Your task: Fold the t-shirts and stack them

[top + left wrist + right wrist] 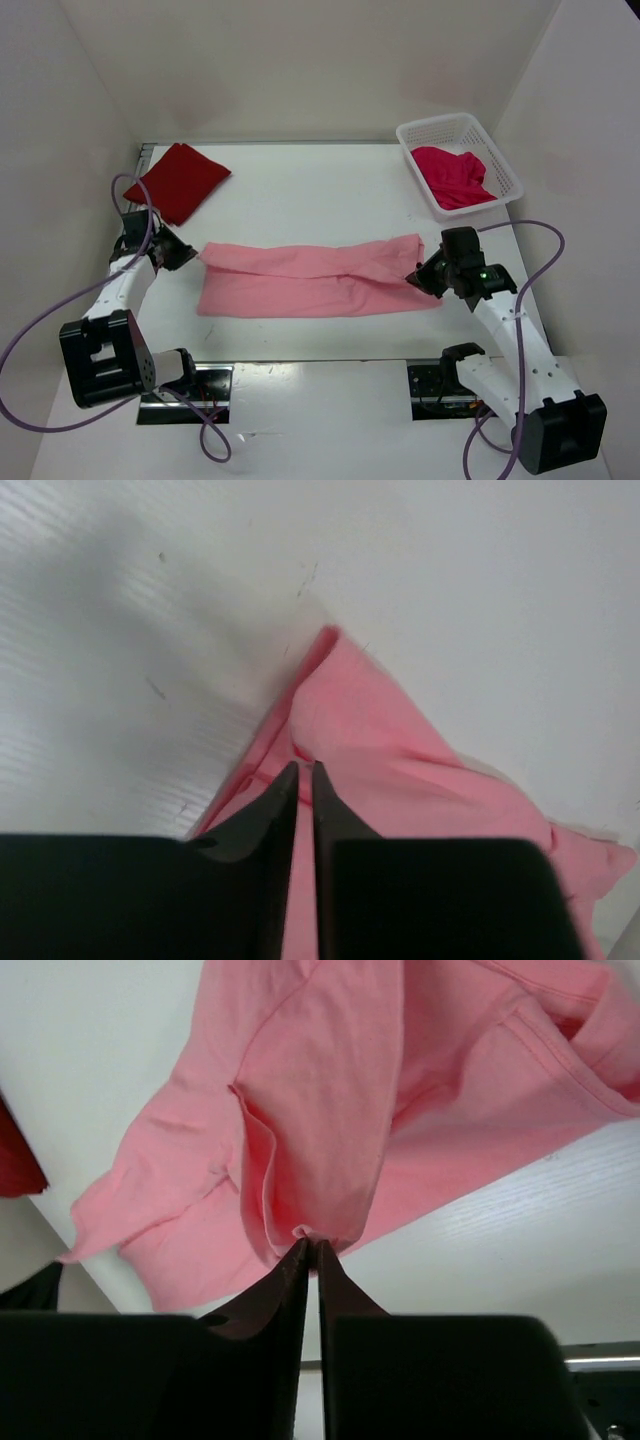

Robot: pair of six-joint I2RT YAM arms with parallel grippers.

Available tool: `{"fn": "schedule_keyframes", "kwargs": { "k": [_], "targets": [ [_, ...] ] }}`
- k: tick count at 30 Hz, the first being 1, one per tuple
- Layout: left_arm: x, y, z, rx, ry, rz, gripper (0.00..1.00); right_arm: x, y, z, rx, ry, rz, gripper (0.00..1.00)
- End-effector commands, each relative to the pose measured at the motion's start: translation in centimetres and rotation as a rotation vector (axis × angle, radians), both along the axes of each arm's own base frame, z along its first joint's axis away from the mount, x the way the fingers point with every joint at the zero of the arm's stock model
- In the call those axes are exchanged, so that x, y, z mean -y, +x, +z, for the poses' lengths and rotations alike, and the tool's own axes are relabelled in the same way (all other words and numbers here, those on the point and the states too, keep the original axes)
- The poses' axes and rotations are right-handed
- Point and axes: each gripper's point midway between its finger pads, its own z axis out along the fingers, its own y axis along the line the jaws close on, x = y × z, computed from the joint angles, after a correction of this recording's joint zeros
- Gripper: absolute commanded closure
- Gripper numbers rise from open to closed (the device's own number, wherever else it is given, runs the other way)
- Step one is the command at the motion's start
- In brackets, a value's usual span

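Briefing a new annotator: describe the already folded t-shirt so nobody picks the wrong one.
On the white table, look to the far left corner: the dark red t-shirt lies there, a flat folded square. The light pink t-shirt is stretched mid-table, the magenta t-shirt is crumpled in the white basket.

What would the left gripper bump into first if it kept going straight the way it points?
The light pink t-shirt: the left gripper points into its end, with cloth right at the tips, though exact depth is unclear.
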Motion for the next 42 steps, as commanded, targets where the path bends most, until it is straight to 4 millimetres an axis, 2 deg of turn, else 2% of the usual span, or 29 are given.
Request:
{"fn": "schedule_keyframes", "kwargs": {
  "k": [1, 2, 3, 4, 5, 7, 8, 9, 11, 12, 13, 14, 15, 16, 17, 18, 19, 21, 23, 28, 31, 34, 37, 40, 42],
  "targets": [
    [0.1, -2.4, -0.9, -0.050, 0.001, 0.004, 0.79, 1.1, 0.0, 0.5, -0.019, -0.029, -0.066, 0.83],
    [0.2, -2.4, -0.1, -0.027, 0.001, 0.012, 0.73, 1.0, 0.3, 0.7, -0.006, -0.026, -0.067, 0.72],
    [0.2, -2.6, 0.2, -0.023, -0.006, 0.021, 0.69, 1.5, 0.6, 0.7, 0.006, -0.039, -0.077, 0.70],
    [0.2, -2.4, 0.9, -0.008, -0.009, 0.029, 0.67, 2.0, 0.9, 0.5, 0.004, -0.055, -0.076, 0.70],
    [0.1, -2.5, 0.9, -0.020, -0.005, 0.035, 0.67, 1.6, 1.4, 0.7, 0.025, -0.044, -0.051, 0.69],
    [0.1, -2.5, 1.5, -0.009, -0.002, 0.035, 0.67, 1.7, 1.5, -0.1, -0.002, -0.045, -0.048, 0.69],
    [0.4, -2.6, 1.9, 0.002, -0.018, 0.033, 0.70, 1.6, 2.1, 0.2, 0.027, -0.049, -0.038, 0.69],
    [0.7, -2.6, 2.2, 0.013, -0.024, 0.025, 0.70, 1.0, 2.7, 1.1, 0.069, -0.024, -0.005, 0.73],
    [1.3, -2.1, 2.2, 0.051, -0.054, 0.001, 0.70, 0.1, 3.6, -0.2, 0.063, -0.038, 0.067, 0.83],
    [1.4, -1.7, 2.2, 0.062, -0.059, -0.006, 0.70, -0.4, 4.4, -0.5, 0.066, -0.046, 0.095, 0.98],
    [1.5, -1.5, 1.6, 0.056, -0.069, -0.013, 0.71, -0.9, 5.0, -2.3, 0.010, -0.077, 0.123, 1.00],
    [2.0, -1.5, 1.6, 0.056, -0.069, -0.030, 0.71, -2.3, 5.2, -2.8, 0.011, -0.111, 0.188, 1.00],
    [2.3, -0.9, 2.3, 0.077, -0.053, -0.043, 0.71, -3.1, 6.9, -2.0, 0.061, -0.139, 0.212, 1.00],
    [3.6, -0.6, 2.6, 0.082, -0.040, -0.086, 0.71, -3.9, 7.4, -3.7, 0.018, -0.172, 0.252, 1.00],
    [4.2, -0.6, 2.5, 0.079, -0.028, -0.101, 0.71, -5.2, 8.4, -3.1, 0.038, -0.196, 0.303, 0.98],
    [5.4, -0.6, 2.7, 0.079, -0.022, -0.139, 0.71, -6.2, 9.0, -3.4, 0.045, -0.204, 0.337, 0.86],
    [6.0, -0.7, 2.7, 0.077, -0.030, -0.150, 0.71, -6.7, 9.4, -5.3, 0.008, -0.235, 0.366, 0.77],
    [7.8, -1.4, 1.6, 0.058, -0.083, -0.180, 0.71, -8.4, 10.3, -5.7, 0.015, -0.226, 0.411, 0.61],
    [9.0, -2.2, 0.6, 0.028, -0.119, -0.188, 0.71, -8.8, 10.4, -7.1, -0.011, -0.255, 0.421, 0.58],
    [12.8, -4.0, -0.7, -0.001, -0.125, -0.267, 0.71, -8.3, 11.3, -7.0, 0.011, -0.297, 0.401, 0.50],
    [13.7, -5.1, -2.0, -0.032, -0.140, -0.273, 0.71, -7.8, 11.4, -7.7, -0.017, -0.333, 0.398, 0.50],
    [13.4, -5.6, -3.0, -0.052, -0.138, -0.252, 0.71, -7.3, 11.8, -7.8, -0.014, -0.361, 0.379, 0.53],
    [13.0, -5.5, -3.1, -0.050, -0.120, -0.236, 0.71, -7.0, 12.2, -7.4, -0.008, -0.390, 0.386, 0.63],
    [12.6, -5.8, -3.7, -0.067, -0.096, -0.227, 0.71, -7.9, 11.6, -8.0, -0.040, -0.349, 0.422, 0.69],
    [12.5, -6.0, -4.0, -0.071, -0.096, -0.227, 0.70, -8.0, 10.6, -8.5, -0.058, -0.340, 0.432, 0.76]
  ]
}}
